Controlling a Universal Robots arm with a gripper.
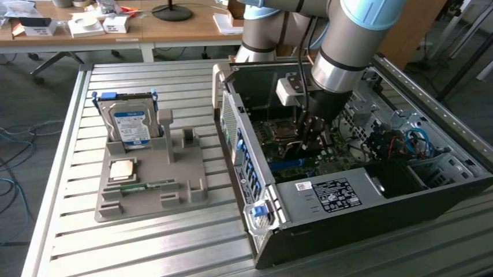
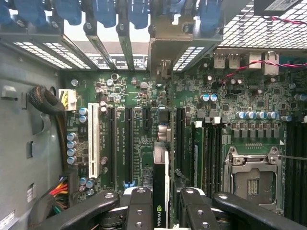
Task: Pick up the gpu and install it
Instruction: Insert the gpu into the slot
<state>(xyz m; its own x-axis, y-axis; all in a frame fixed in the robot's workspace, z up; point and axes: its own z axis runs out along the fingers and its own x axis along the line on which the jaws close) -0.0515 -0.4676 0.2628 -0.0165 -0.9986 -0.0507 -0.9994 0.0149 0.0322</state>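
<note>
Wrist view, item one: gpu [image 2: 161,177], seen edge-on as a thin dark card with a green logo, inside the case [image 1: 324,231] and upright over the motherboard [image 2: 144,110].

Item two: pincer [image 2: 165,206], closed part-way onto the gpu, one finger on each face of the card. It holds nothing else.

Item three: bracket [image 2: 165,45], the gpu's metal end, lying towards the case's rear wall, close to the slotted openings and the blue latches [image 2: 105,9].

Item four: slots [image 2: 128,143], long dark connectors on the case's floor board, running parallel to the card. Which one the card's edge stands over, or whether it is seated, cannot be told.

Item five: socket [image 2: 253,177], bare, on the same board, well apart from the card.

Exterior view: the arm reaches down into the case. Outside the case, to the exterior view's left, a tray [image 1: 146,190] with a drive [image 1: 131,124] rests on the surface [image 1: 154,248].

Handling judgement: seating likely goes best with the card kept upright and parallel to its slot, with the bracket entering its rear opening. Pressure should be straight down and even. A tilt could jam the edge connector or scrape nearby capacitors.
</note>
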